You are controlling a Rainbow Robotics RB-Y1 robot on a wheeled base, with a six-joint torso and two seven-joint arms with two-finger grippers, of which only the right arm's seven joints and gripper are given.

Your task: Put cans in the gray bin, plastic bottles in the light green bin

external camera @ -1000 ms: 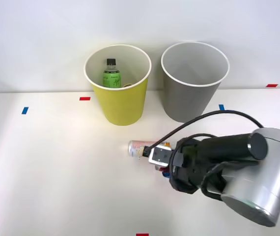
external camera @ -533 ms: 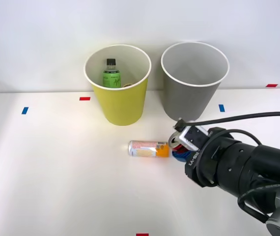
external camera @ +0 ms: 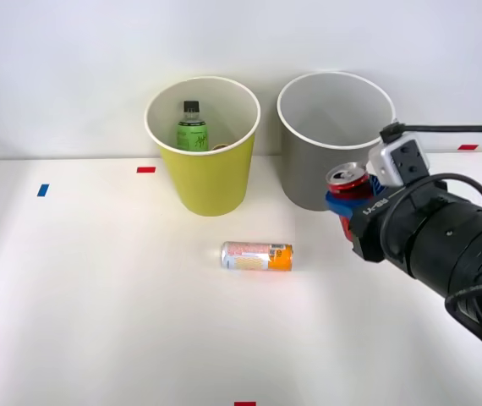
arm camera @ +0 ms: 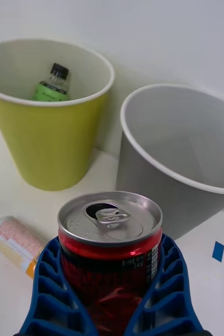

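Currently right claw (arm camera: 112, 310) closed around red can (external camera: 350, 183), held upright above the surface, just in front of gray bin (external camera: 330, 173) and below its rim. Risk: can or claw clipping the rim if not lifted higher, tipping the bin. Pink-orange can (external camera: 256, 255) lies on surface. Green bottle (external camera: 192, 128) sits inside light green bin (external camera: 207, 182).
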